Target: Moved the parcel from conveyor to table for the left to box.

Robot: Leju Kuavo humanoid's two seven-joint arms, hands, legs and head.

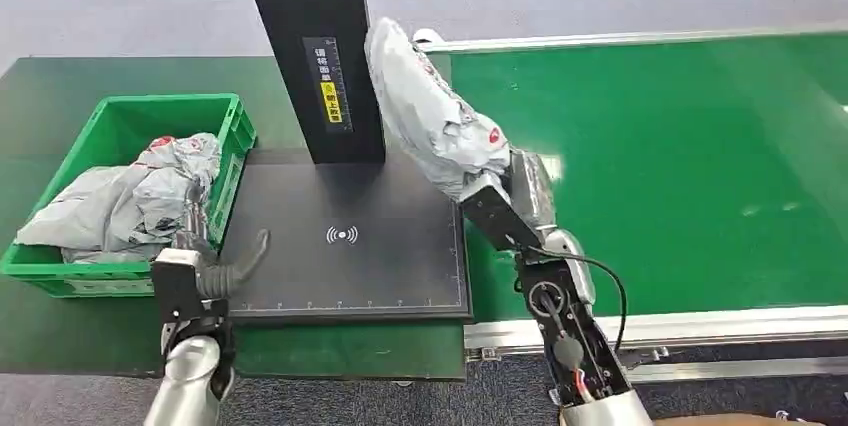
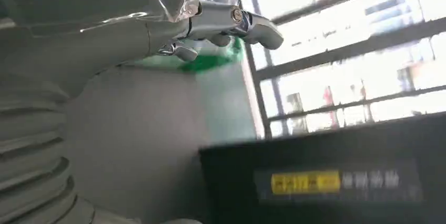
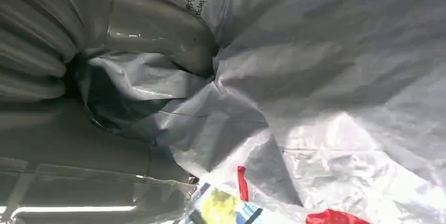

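Note:
A crumpled grey plastic parcel (image 1: 432,111) is held up in the air by my right hand (image 1: 497,191), over the seam between the black table pad (image 1: 345,246) and the green conveyor (image 1: 680,166). Close up, the right wrist view shows the parcel's wrinkled film (image 3: 326,92) with my thumb (image 3: 158,24) pressed into it. My left hand (image 1: 205,266) hovers at the pad's left edge beside the green box (image 1: 205,111), fingers spread and holding nothing. In the left wrist view its fingers (image 2: 231,21) reach out freely.
Several grey parcels (image 1: 135,201) fill the green box on the left. A black upright post (image 1: 315,51) with a yellow label rises from the back of the pad. The conveyor's metal rail (image 1: 660,326) runs along the front right.

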